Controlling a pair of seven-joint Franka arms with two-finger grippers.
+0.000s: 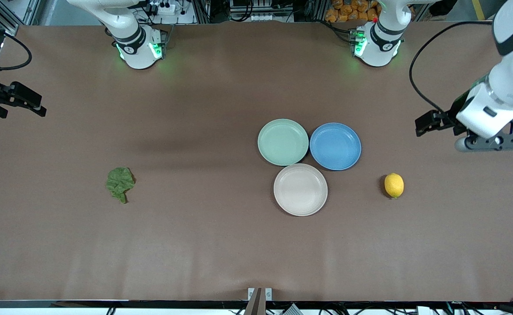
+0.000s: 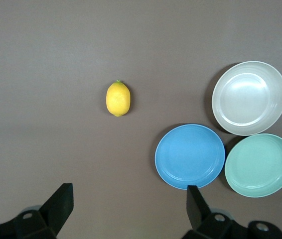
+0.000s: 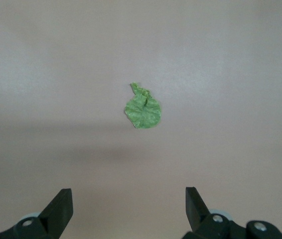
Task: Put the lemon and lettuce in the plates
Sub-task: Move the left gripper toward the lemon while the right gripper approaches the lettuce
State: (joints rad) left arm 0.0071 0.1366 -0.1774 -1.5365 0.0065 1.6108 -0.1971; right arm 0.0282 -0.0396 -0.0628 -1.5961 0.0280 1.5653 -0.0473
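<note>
Yellow lemon (image 2: 117, 98) shows only to the spread, empty left gripper (image 2: 130, 204); lettuce (image 3: 142, 108) only to the likewise spread right gripper (image 3: 129, 206).

Glossy plates (image 1: 300, 190); wrinkly lettuce (image 1: 120, 183); smooth lemon (image 1: 394, 185); matte brown table (image 1: 195, 245).

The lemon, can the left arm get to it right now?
Probably yes. The lemon lies alone on the table, apart from the blue plate, and the left gripper hangs above that end, jaws open, nothing between.

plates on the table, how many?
3, clustered and all empty: mint plate, blue plate beside it toward the left arm's end, beige plate nearest the front camera. None seem hidden.
</note>
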